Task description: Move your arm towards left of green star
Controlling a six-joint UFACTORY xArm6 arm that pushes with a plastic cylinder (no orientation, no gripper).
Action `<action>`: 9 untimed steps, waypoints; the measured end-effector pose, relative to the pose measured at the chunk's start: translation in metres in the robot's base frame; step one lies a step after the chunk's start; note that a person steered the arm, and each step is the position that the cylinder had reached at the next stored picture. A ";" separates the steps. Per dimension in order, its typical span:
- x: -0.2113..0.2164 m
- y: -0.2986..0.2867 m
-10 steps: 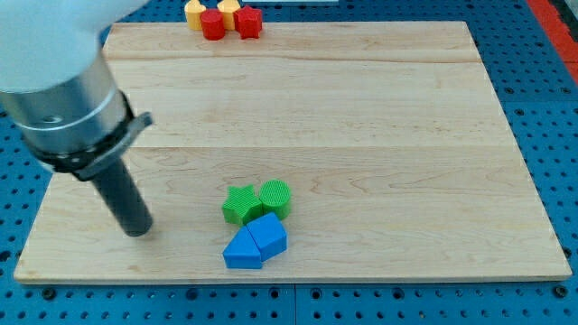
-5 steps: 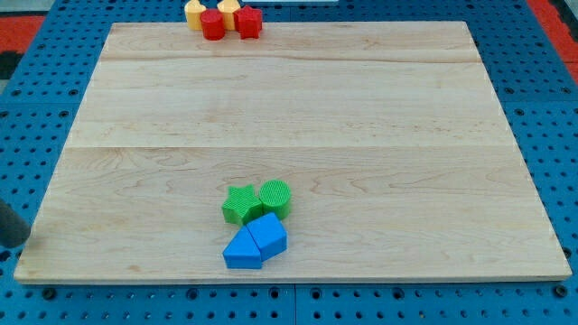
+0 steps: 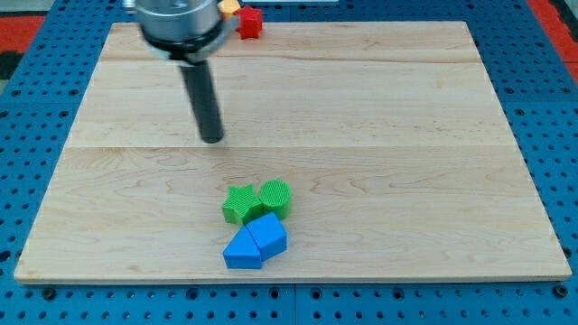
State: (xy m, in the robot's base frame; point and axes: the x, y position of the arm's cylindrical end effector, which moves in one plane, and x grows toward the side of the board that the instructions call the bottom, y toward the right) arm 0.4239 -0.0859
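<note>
The rod's tip (image 3: 211, 139) rests on the wooden board (image 3: 406, 108) toward the view's top from the green star (image 3: 240, 204), slightly to the view's left of it and apart from it, with bare wood between the two. The star sits low on the board, near the middle of its width, touching the green cylinder (image 3: 276, 197) on its right side; just below the pair lie a blue wedge-like block (image 3: 241, 250) and a blue block with slanted faces (image 3: 268, 234), pressed together. There are no jaws on this arm, only the straight dark rod, so nothing is being held. To reach the spot left of the star, the tip would likely have to travel toward the view's bottom and a little leftward; that path looks unobstructed. At the board's top edge a red block (image 3: 250, 23) and part of a yellow block (image 3: 231, 6) show beside the arm body, well apart from the action.
</note>
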 end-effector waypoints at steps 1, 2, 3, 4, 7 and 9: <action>0.010 0.010; 0.024 0.010; 0.023 -0.003; -0.005 -0.027; 0.059 -0.080; 0.115 -0.034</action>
